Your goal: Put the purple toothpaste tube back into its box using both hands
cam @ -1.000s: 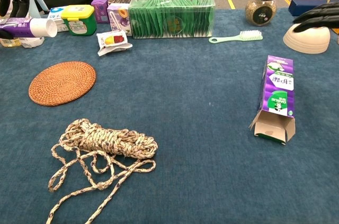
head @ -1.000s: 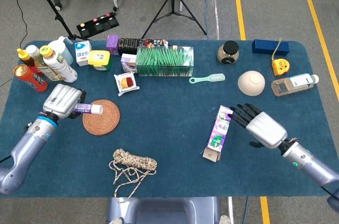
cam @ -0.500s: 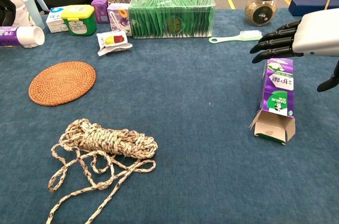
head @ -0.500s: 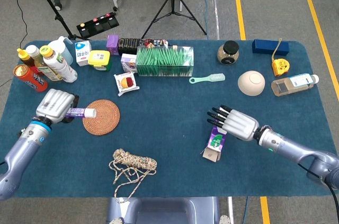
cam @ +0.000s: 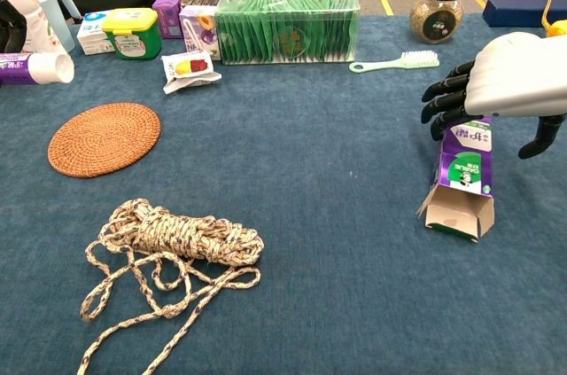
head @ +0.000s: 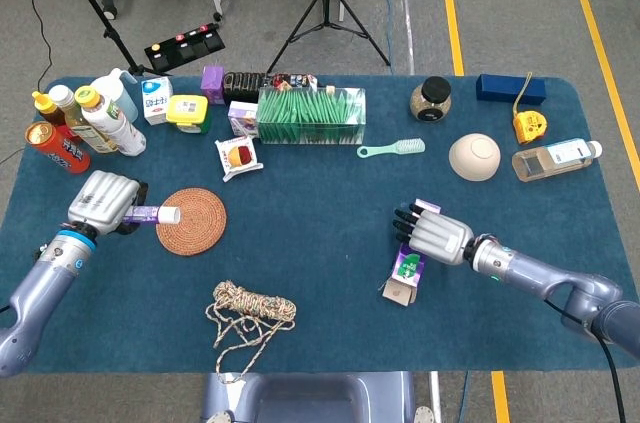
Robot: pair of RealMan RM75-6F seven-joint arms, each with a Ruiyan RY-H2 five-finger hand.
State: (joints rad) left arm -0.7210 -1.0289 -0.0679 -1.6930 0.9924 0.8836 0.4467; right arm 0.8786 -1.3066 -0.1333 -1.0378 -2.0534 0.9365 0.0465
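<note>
Purple box (cam: 464,176) | under right robot hand (cam: 501,89) | tube (head: 150,213) in left robot hand (head: 103,202)

Probably lab: tripod (head: 329,3), floor tape (head: 452,8).

The head view looks steeply down from above the robot's side of the blue table (head: 320,233), taking in its whole top and the floor beyond. The chest view sits low and close, facing across the table (cam: 319,171) toward its far edge. Both share the woven coaster (head: 191,221) (cam: 104,138), rope (head: 250,305) (cam: 177,242) and purple box (head: 408,273) (cam: 465,171).
</note>
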